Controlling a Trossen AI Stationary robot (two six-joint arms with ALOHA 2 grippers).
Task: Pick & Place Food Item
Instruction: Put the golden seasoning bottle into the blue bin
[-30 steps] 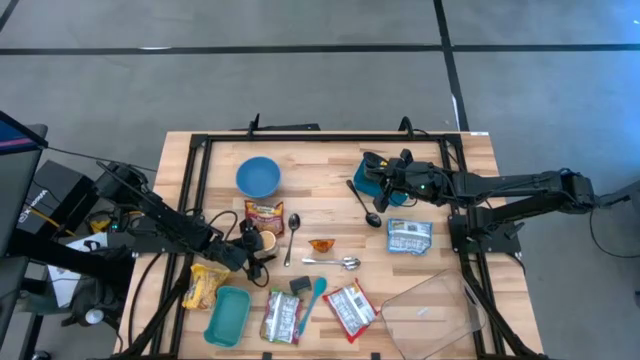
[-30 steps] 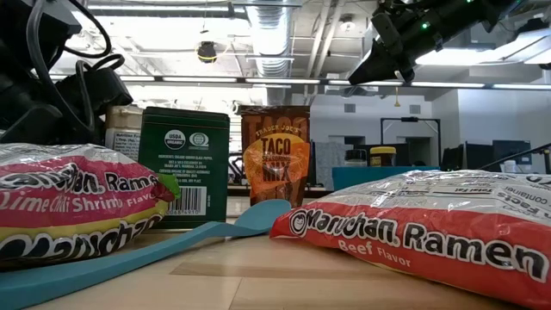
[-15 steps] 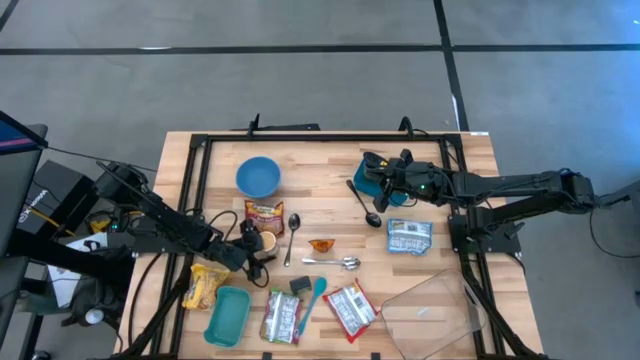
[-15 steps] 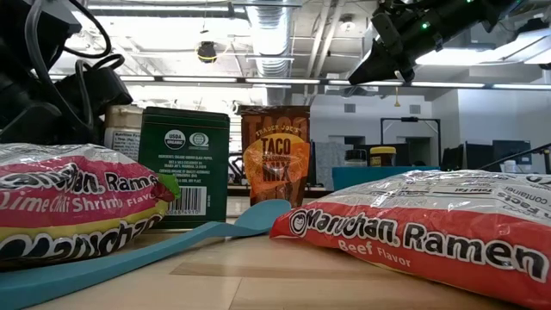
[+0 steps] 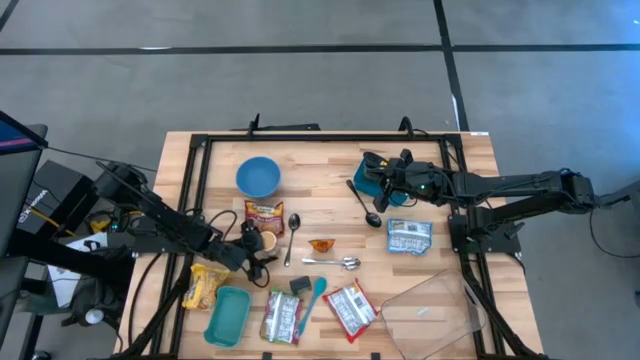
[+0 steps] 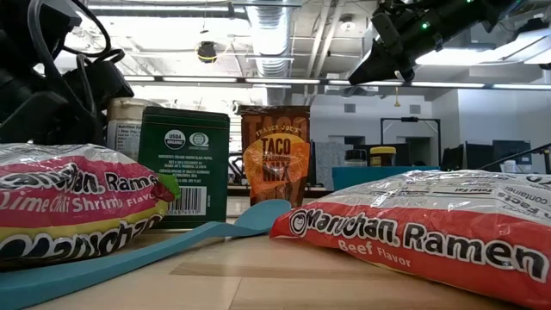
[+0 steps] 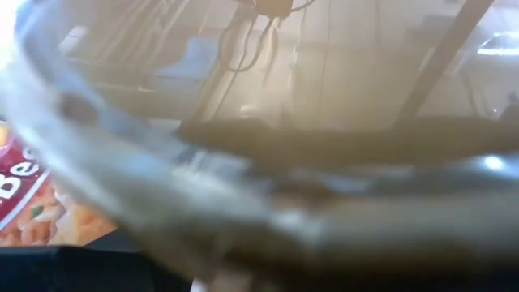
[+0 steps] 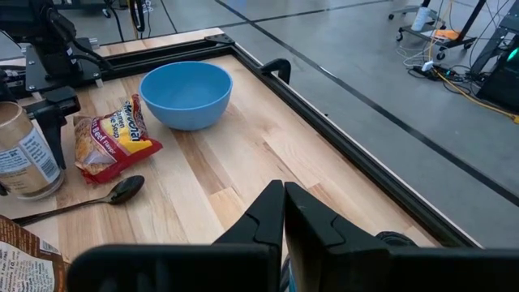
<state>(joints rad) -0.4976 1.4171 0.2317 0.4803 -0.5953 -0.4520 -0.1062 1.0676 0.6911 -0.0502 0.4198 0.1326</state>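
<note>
Two ramen packets [image 6: 430, 228] fill the low view; the high view alone shows three metal spoons [image 5: 292, 236] on the wooden counter [image 5: 320, 175]. Left fingers [image 5: 257, 243] straddle a small labelled jar [image 8: 24, 158] standing beside a red packet near the round blue bowl [image 5: 258, 177]. Right fingers [image 8: 284, 212] are pressed together, empty.

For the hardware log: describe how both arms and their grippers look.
Both arms are dark, slim and jointed. The left arm trails looping black cables. The right arm shows small green lights near its wrist. The right gripper has two flat black fingers; the left gripper is black too.
</note>
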